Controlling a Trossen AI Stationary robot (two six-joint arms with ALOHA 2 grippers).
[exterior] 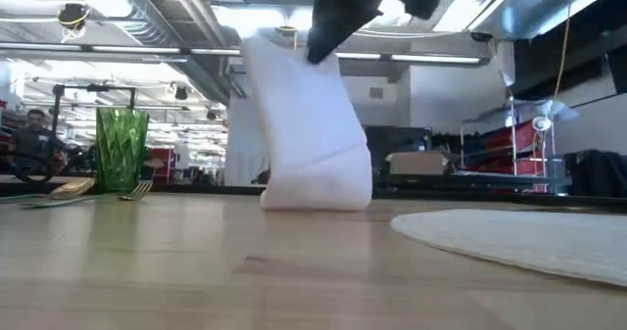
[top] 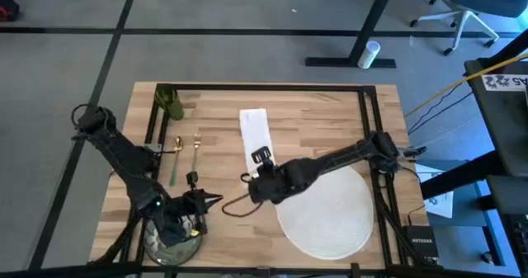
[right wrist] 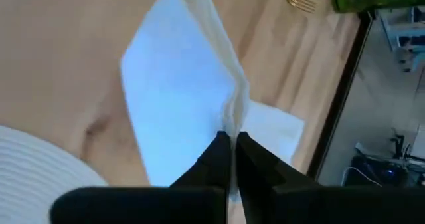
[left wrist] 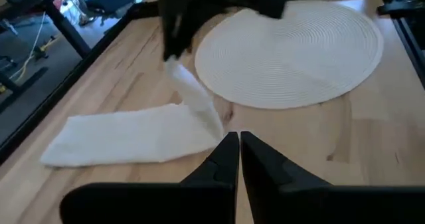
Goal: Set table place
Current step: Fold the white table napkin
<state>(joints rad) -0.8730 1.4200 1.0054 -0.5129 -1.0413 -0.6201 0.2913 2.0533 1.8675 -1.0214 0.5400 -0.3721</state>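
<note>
The right gripper (right wrist: 232, 141) pinches one end of the white napkin (top: 255, 128) near the table's (top: 330, 117) middle, lifting it while the far end rests toward the far edge. The left gripper (left wrist: 234, 144), fingers nearly together, holds nothing near the near-left corner.

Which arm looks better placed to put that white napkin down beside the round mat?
The right: its gripper is shut on the napkin, one end lifted beside the placemat. The left gripper sits shut just beyond the plate.
</note>
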